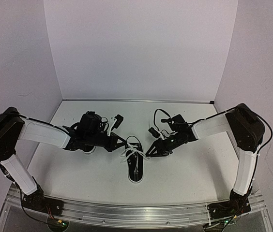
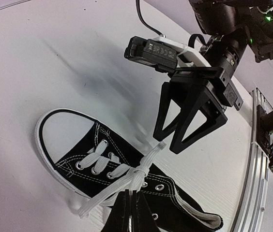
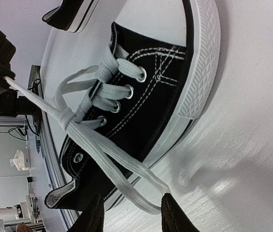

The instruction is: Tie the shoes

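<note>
White tabletop [image 1: 199,174] and pale walls [image 1: 136,48] surround us. At frame centre we see one shoe [image 1: 135,166]; left gripper [image 2: 132,195] clamps its white lace [image 2: 110,192], right gripper [image 2: 167,141] stands parted beside it.

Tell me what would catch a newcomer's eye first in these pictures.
A black shoe with white laces lies in the middle of the table, flanked by two black arms. The left gripper is shut on one lace end, held taut from a simple knot, while a lace loop lies between the open fingers of the right gripper. A second shoe sits farther back, near the left arm.
</note>
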`<state>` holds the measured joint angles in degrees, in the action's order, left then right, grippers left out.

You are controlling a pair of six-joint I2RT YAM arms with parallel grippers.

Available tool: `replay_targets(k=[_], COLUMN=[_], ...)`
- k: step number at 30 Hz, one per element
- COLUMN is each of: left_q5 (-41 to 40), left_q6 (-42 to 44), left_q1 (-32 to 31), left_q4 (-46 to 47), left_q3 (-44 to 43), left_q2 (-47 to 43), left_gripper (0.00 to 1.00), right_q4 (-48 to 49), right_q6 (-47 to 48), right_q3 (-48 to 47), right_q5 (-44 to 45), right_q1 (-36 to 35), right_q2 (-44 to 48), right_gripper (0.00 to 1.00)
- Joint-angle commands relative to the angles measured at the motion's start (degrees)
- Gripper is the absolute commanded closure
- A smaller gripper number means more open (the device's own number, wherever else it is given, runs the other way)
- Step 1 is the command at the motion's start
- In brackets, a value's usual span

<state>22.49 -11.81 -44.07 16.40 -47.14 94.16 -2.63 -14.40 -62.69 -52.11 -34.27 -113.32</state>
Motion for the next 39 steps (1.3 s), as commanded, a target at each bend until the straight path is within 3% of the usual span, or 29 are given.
replay_targets(k=[1,15,39], left_q5=[-2.7,-14.2,-9.9], left_q6=[1.2,-1.8,-3.3], left_q1=[0.3,5.0,6.0], left_q4=[-0.7,-4.0,-2.9], left_q3=[1.0,3.9,3.1], left_q2=[-4.0,-11.5,-5.9], left_gripper=[1.00,1.00,0.99], right_q4=[0.7,0.5,1.1], right_q6=[0.3,0.3,1.7], right_q3=[-2.5,-3.8,-7.7], right_q5=[-0.6,-1.3,-1.2], right_q1=[1.5,2.0,-1.9], right_q2=[2.5,1.7,-5.4], right_gripper=[0.61,0.59,0.54])
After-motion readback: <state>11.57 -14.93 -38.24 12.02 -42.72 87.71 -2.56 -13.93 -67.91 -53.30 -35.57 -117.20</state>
